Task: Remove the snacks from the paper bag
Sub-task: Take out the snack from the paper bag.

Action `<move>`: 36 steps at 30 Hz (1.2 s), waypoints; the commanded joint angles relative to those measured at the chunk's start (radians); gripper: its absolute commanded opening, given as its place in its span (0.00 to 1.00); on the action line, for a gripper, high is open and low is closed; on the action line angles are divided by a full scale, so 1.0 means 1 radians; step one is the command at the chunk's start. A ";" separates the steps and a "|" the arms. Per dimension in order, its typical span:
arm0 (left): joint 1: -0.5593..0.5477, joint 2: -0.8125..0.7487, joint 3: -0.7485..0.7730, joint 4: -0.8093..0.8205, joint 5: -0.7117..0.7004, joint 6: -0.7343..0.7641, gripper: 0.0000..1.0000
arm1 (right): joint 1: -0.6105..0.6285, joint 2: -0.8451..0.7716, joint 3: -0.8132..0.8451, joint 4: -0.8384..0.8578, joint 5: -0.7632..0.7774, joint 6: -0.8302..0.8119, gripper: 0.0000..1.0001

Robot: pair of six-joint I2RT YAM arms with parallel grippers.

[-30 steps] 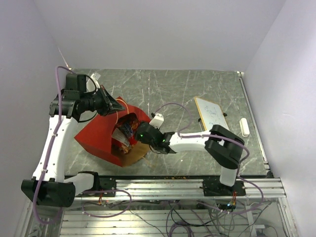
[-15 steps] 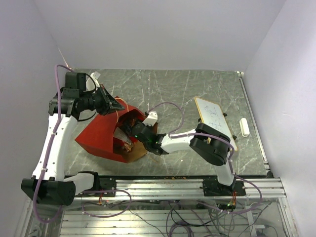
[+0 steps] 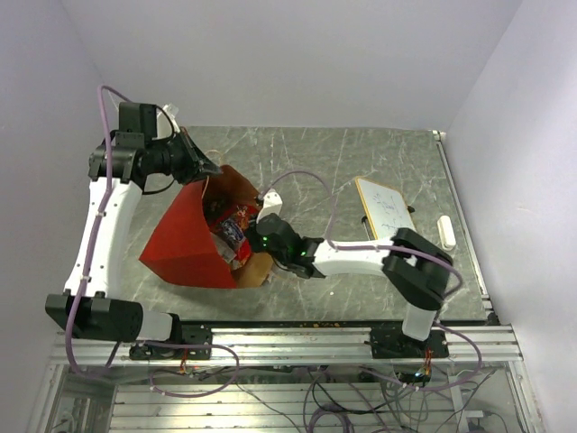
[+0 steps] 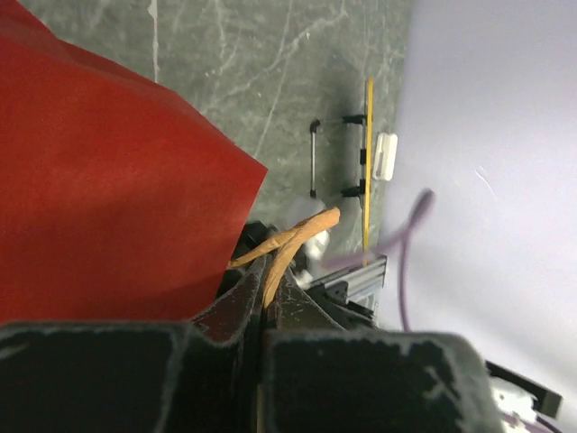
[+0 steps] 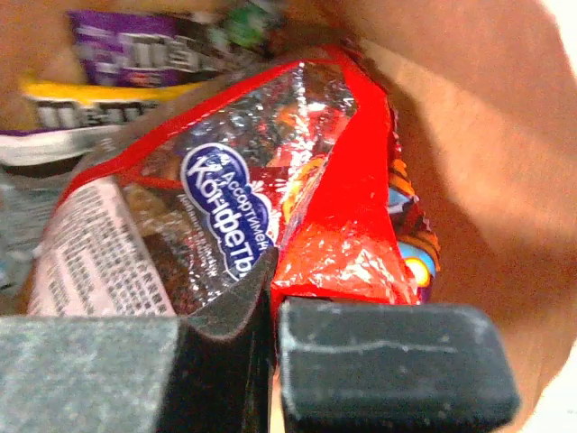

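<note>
the grey-green marbled tabletop (image 3: 361, 162) is carrying everything. the paper bag (image 3: 185, 239), red outside and brown kraft inside, is lying on its left half, tipped so that its mouth is facing right toward the right arm, with its upper rim being held up off the surface.

the white wood-framed board (image 3: 386, 209) is propped up at a tilt on the right side of the tabletop, well apart from the bag.

inside the bag's mouth, the large red packet (image 5: 315, 207) with a blue oval label is sitting against the kraft wall. the right claw (image 5: 272, 311) is reaching into the mouth, and its fingers are pressed together, pinching the packet's crinkled near edge.

behind the red packet, deeper in the bag, the small yellow packet (image 5: 99, 99) is lying, with a purple wrapper (image 5: 126, 45) sitting just past it.

the left claw (image 3: 209, 168) is hanging above the bag's top corner, squeezed tight on the thin string handle (image 4: 288, 239), whose loop is running out between its fingers.

a small white block (image 3: 447, 232) is lying near the tabletop's right edge, just beside the board.
</note>
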 commanded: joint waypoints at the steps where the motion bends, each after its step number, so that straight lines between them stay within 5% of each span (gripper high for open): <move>1: 0.010 0.070 0.100 -0.006 -0.075 0.051 0.07 | -0.006 -0.179 -0.018 -0.025 -0.165 -0.178 0.00; 6: 0.018 0.100 0.095 0.062 -0.060 0.006 0.07 | -0.013 -0.313 0.078 -0.204 -0.245 -0.293 0.00; 14: 0.022 0.055 0.018 0.123 -0.056 0.001 0.07 | -0.082 -0.431 0.229 -0.300 -0.132 -0.402 0.00; 24: 0.023 -0.023 -0.053 0.088 -0.117 0.017 0.07 | -0.255 -0.332 0.581 -0.390 -0.330 -0.383 0.00; 30: 0.028 -0.002 0.065 -0.051 -0.246 0.104 0.07 | -0.290 -0.241 0.891 -0.489 -0.219 -0.441 0.00; 36: 0.036 -0.019 0.077 -0.079 -0.292 0.135 0.07 | -0.360 -0.177 1.029 -0.482 -0.138 -0.450 0.00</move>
